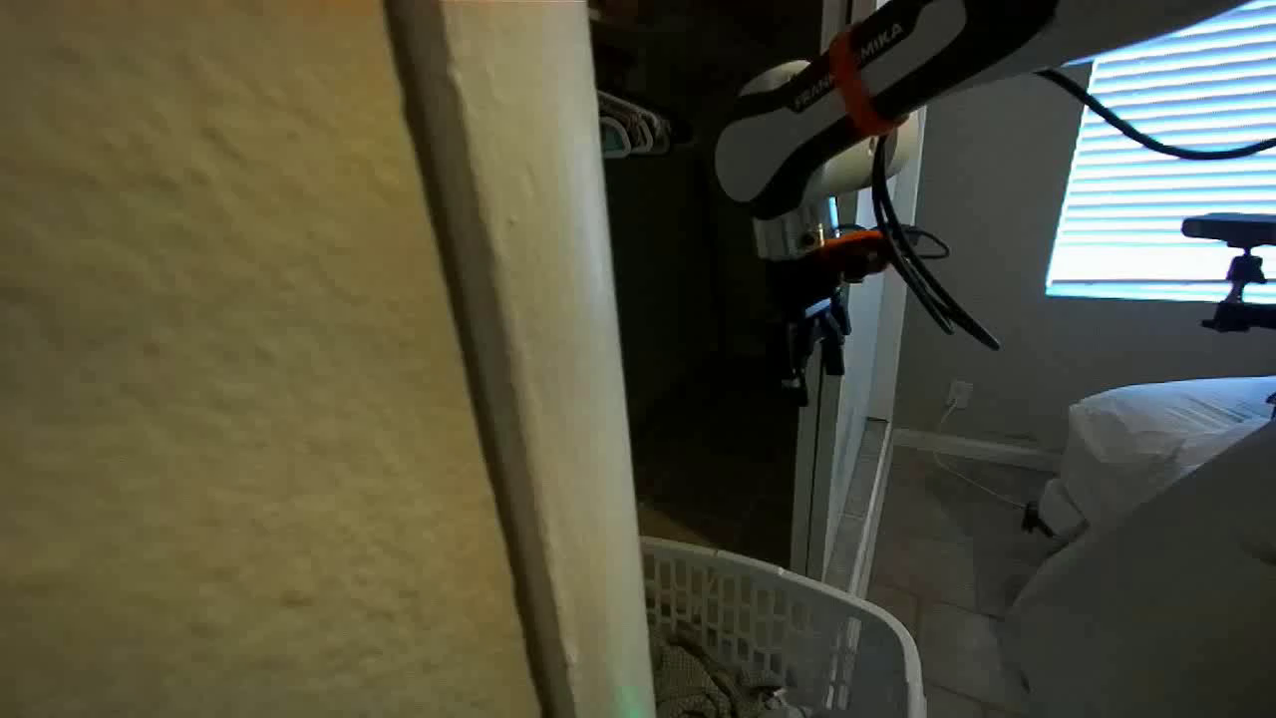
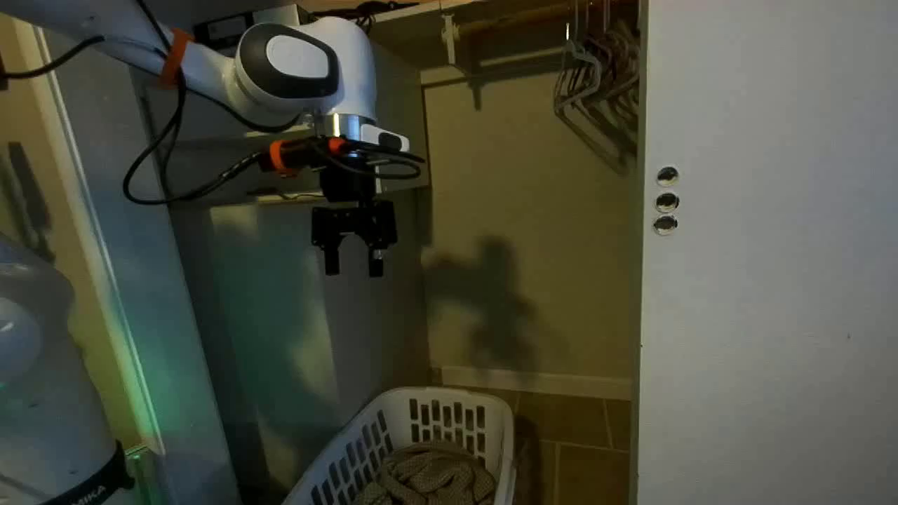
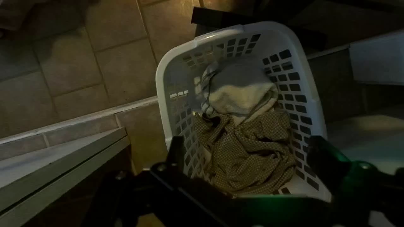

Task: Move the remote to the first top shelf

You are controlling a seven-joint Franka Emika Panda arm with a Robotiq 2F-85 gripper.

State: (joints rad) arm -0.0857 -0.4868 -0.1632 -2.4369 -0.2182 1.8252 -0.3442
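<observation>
My gripper (image 2: 354, 266) is open and empty, pointing down in front of the shelf unit in the closet. It also shows in an exterior view (image 1: 817, 371) and in the wrist view (image 3: 246, 146), fingers wide apart with nothing between them. The shelf unit has an upper shelf (image 2: 280, 132) and a lower shelf (image 2: 291, 198), partly hidden behind the arm and cables. No remote shows clearly in any view.
A white laundry basket (image 2: 508, 435) with crumpled cloths (image 3: 249, 154) stands on the floor below the gripper. Hangers (image 2: 586, 77) hang from a rod at the right. A white sliding door (image 2: 765, 294) bounds the closet. A dark box (image 2: 224, 29) sits at the top left.
</observation>
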